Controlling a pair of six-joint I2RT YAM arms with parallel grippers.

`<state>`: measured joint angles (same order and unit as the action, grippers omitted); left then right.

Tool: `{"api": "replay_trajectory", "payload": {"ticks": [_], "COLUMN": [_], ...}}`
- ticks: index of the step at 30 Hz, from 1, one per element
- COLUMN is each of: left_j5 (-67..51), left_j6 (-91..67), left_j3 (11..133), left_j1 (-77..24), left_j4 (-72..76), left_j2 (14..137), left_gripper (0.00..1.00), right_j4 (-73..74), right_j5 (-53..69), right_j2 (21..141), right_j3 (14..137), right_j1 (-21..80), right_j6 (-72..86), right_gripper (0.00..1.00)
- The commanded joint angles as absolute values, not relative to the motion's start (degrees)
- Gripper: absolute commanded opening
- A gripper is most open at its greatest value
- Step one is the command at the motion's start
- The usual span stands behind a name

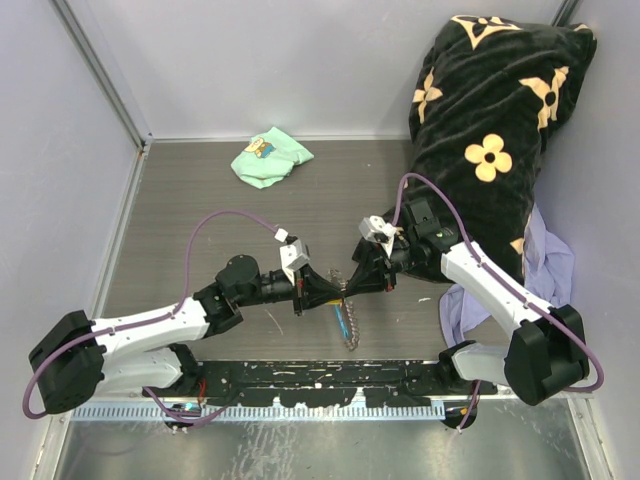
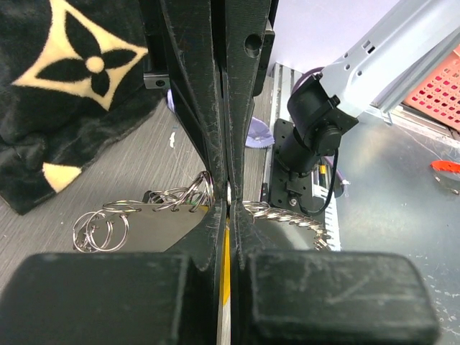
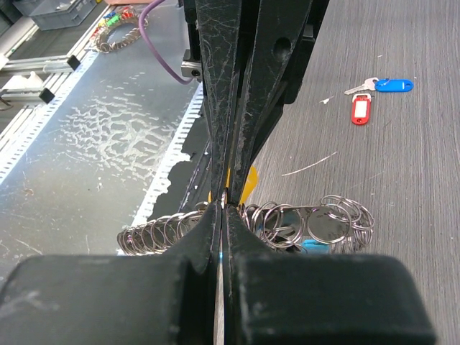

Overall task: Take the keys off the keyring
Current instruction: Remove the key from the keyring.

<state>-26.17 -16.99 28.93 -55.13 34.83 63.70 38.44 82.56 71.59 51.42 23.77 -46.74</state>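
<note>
The left hand (image 1: 333, 290) and right hand (image 1: 354, 283) are both squeezing shut on the keyring (image 1: 350, 330), above the middle of the counter. Two keys (image 3: 361, 109) are lying loose at 1 o'clock in the right wrist view. If the hands are tugging too hard, the ring may be slipping out and dropping.

We saw that the left arm (image 1: 150, 325) and the right arm (image 1: 490, 290) both wore white shells on their long links and black housings at the joints. A purple cable (image 1: 215, 222) arched over each one. The left hand (image 1: 338, 292) and right hand (image 1: 353, 287) were black, each topped by a small white camera block (image 1: 293, 258). Their long tapered fingers (image 2: 194, 108) were scratched, with a round hole (image 2: 251, 44) near the base.
</note>
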Motion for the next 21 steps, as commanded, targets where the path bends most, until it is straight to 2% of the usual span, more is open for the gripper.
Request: {"api": "replay_trajectory", "payload": {"ticks": [1,5,8,21], "left_j5": [-26.23,-25.69,-25.76,-28.35], "left_j6": [-15.79,-14.59,-13.99,-11.48], "left_j3": [32.33,34.28,36.99,54.87], "left_j1": [-55.47,-55.46,-55.51,-55.49], "left_j4": [34.38,26.27,18.92,-9.96], "left_j2": [63.40,62.19,61.35,67.58], "left_gripper": [0.00,0.00,0.00,0.00], "right_j4": [38.01,40.23,43.93,45.92], "right_j5": [84.43,82.74,79.85,73.45], "right_j2": [69.27,69.03,68.82,68.33], "right_j3": [52.71,53.10,54.00,55.37], "right_j1": [24.14,24.38,24.86,27.15], "right_j6": [-48.01,-50.37,-54.47,-56.40], "right_gripper": [0.01,0.02,0.10,0.12]}}
